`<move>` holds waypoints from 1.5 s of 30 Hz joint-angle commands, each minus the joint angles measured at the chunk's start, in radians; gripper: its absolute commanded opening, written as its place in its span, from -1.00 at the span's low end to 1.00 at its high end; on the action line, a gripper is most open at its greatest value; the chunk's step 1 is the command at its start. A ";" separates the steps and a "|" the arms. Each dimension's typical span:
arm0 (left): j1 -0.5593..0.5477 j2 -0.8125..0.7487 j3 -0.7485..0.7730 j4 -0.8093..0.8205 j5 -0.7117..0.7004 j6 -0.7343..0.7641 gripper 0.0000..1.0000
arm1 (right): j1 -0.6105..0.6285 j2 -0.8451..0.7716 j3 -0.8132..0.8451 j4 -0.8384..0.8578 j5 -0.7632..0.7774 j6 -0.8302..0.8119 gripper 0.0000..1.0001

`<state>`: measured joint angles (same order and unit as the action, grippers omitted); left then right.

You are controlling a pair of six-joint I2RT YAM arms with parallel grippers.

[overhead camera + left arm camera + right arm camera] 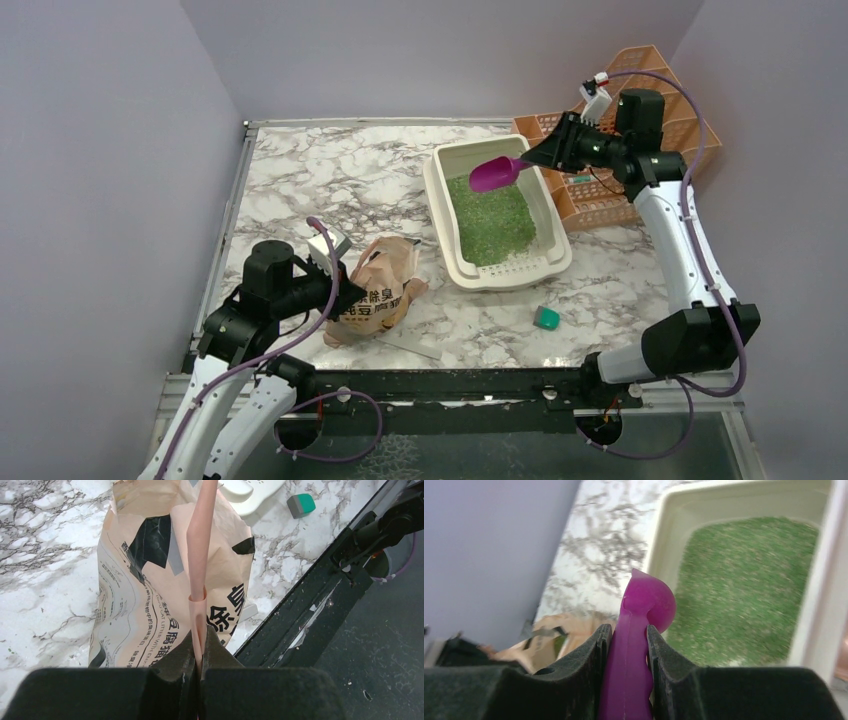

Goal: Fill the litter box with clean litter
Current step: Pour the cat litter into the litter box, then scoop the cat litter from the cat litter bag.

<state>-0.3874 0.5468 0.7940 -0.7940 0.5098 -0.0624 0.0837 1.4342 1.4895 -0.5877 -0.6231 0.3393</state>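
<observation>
Right tool (628, 635) clamped on magenta scoop (493, 175) above litter box (500, 277), arm stretched high, left tool (200, 652) pinching paper bag (145, 610) strap

Scoop (649, 602) sits clamped between the right gripper's (629, 632) jaws, jutting ahead over the litter box (664, 525), litter (744, 590) inside it ahead-right, while the bag (150, 595) stands just ahead of the left gripper's (201, 637) jaws, its strip (200, 545) pinched between them.

Green litter (490, 215), cream box (440, 200), magenta scoop (494, 175), marbled table (330, 175).
</observation>
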 commanded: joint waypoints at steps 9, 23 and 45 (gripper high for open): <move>0.002 -0.016 -0.018 -0.006 0.006 0.004 -1.00 | 0.258 0.074 0.161 -0.101 -0.431 -0.048 -0.99; 0.002 -0.039 -0.021 -0.005 0.000 0.001 -1.00 | 0.670 0.299 0.360 -0.328 0.079 -0.182 -0.99; 0.002 -0.058 -0.022 -0.007 -0.017 -0.003 -1.00 | 0.846 0.485 0.405 -0.288 0.422 -0.240 -0.99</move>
<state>-0.3874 0.5056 0.7826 -0.7940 0.4995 -0.0624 0.9367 1.8992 1.9202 -0.8986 -0.2329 0.1471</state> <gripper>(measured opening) 0.017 0.320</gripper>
